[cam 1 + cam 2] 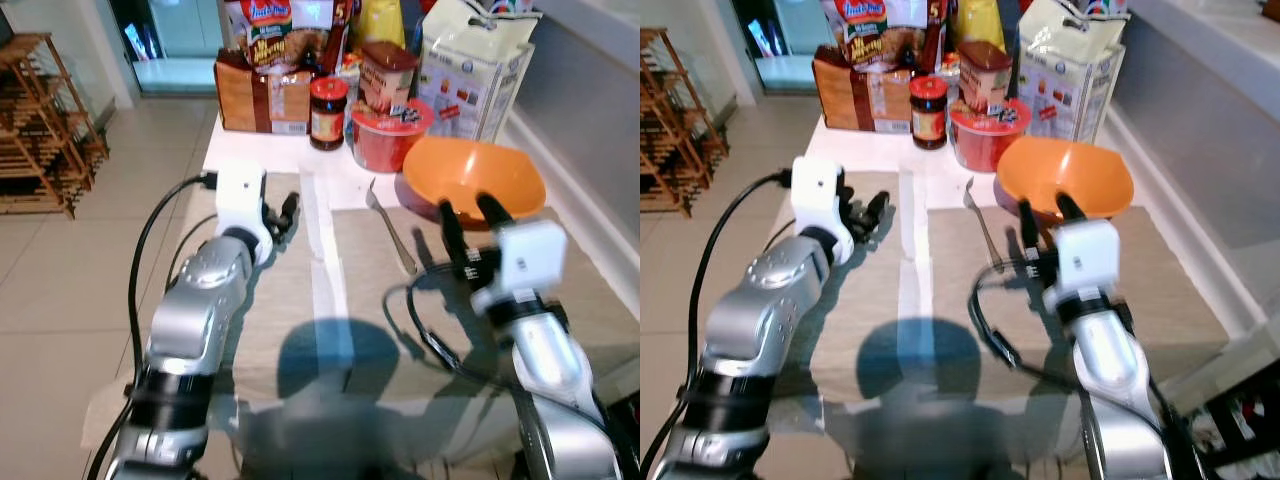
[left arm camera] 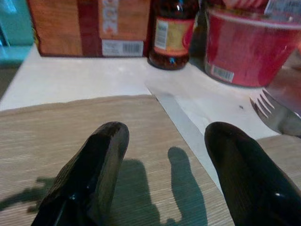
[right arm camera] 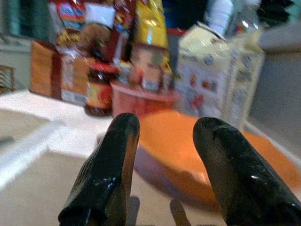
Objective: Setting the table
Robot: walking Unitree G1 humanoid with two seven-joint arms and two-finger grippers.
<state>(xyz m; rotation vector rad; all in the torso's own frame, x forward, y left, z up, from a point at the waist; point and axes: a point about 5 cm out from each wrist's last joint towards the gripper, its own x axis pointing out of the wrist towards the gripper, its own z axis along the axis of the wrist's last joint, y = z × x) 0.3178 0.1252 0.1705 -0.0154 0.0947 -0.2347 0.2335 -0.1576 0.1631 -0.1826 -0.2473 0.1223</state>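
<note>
An orange bowl (image 1: 473,178) sits at the far right of the table, on the back edge of the right beige placemat (image 1: 560,300). A silver fork (image 1: 391,228) lies to its left, half on that mat. My right gripper (image 1: 468,215) hovers just in front of the bowl, open, its fingers (image 3: 106,169) empty. My left gripper (image 1: 285,213) is over the left beige placemat (image 1: 285,300), open with nothing between its fingers (image 2: 89,174). The fork's tines (image 2: 270,110) show beside it in the left wrist view.
Groceries crowd the back of the table: a brown box (image 1: 262,98), a dark jar (image 1: 328,113), a red tub (image 1: 388,133), a white bag (image 1: 473,70). A wooden rack (image 1: 40,120) stands on the tiled floor at left. A grey wall (image 1: 590,100) runs along the right.
</note>
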